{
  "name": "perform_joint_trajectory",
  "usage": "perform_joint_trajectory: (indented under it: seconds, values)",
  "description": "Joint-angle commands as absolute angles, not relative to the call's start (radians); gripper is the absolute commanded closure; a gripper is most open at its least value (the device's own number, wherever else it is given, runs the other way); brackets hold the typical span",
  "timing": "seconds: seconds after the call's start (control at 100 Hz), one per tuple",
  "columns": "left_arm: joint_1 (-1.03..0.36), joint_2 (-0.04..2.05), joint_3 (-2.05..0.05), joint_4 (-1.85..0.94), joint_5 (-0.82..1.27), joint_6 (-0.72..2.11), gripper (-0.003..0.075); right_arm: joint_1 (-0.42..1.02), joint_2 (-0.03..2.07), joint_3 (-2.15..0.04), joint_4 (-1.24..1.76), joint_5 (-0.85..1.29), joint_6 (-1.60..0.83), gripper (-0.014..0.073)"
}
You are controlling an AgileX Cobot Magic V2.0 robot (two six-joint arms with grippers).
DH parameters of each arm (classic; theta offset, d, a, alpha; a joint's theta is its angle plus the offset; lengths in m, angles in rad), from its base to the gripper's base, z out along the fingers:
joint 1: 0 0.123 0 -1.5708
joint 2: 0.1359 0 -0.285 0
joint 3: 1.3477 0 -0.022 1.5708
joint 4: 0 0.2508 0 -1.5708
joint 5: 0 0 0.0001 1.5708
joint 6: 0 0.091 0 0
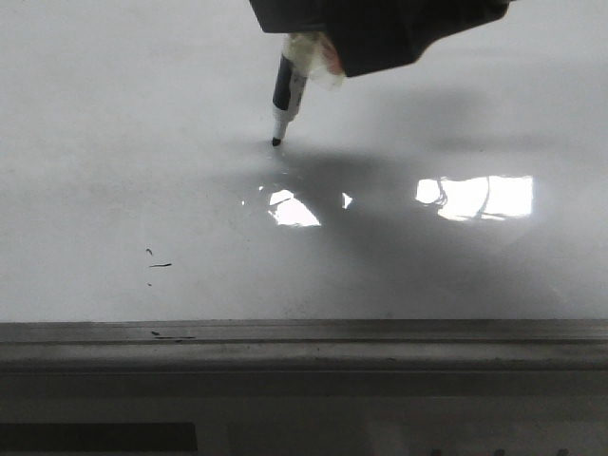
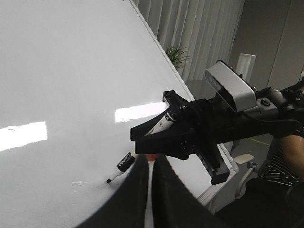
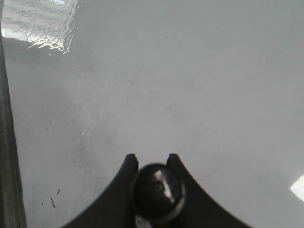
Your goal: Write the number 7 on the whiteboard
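The whiteboard (image 1: 142,114) is glossy white, and no number 7 shows on it in any view. My right gripper (image 1: 332,43) is shut on a black-and-white marker (image 1: 288,90), held nearly upright. The marker's black tip (image 1: 276,142) touches or almost touches the board, with no line at it. In the right wrist view the fingers (image 3: 129,164) clamp the marker's round black end (image 3: 158,190). The left wrist view shows the right gripper (image 2: 152,126) holding the marker (image 2: 124,165) over the board (image 2: 61,71). My left gripper (image 2: 151,159) is shut and empty beside it.
A grey metal rail (image 1: 304,332) runs along the board's near edge. Tiny black specks and a dash (image 1: 160,264) lie at the front left. A bright glare (image 1: 484,197) sits at the right. Beyond the board are curtains (image 2: 199,28), a plant (image 2: 176,56) and a person (image 2: 285,156).
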State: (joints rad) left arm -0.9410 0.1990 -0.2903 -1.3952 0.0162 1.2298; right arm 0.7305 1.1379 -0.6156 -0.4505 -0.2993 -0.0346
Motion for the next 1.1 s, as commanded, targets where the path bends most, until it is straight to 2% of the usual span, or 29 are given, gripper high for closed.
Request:
perform_joint_trajectory:
  seconds: [0.0, 0.39, 0.61, 0.9, 1.09]
  values:
    - [-0.944, 0.207, -0.318, -1.402, 0.016, 1.221, 0.0741, 0.725, 1.129, -0.647, -0.436, -0.31, -0.039, 0.0636]
    - [-0.944, 0.207, -0.318, -1.402, 0.016, 1.221, 0.0741, 0.698, 1.103, -0.647, -0.43, -0.17, -0.039, 0.0636]
    - [-0.944, 0.207, -0.318, -1.402, 0.016, 1.221, 0.0741, 0.694, 1.03, -0.647, -0.43, 0.0, -0.039, 0.0636]
    - [-0.944, 0.207, -0.318, -1.402, 0.016, 1.221, 0.0741, 0.694, 1.018, -0.646, -0.432, 0.006, -0.039, 0.0636]
    - [-0.944, 0.207, -0.318, -1.402, 0.016, 1.221, 0.0741, 0.739, 1.018, -0.61, -0.321, 0.077, -0.011, 0.0636]
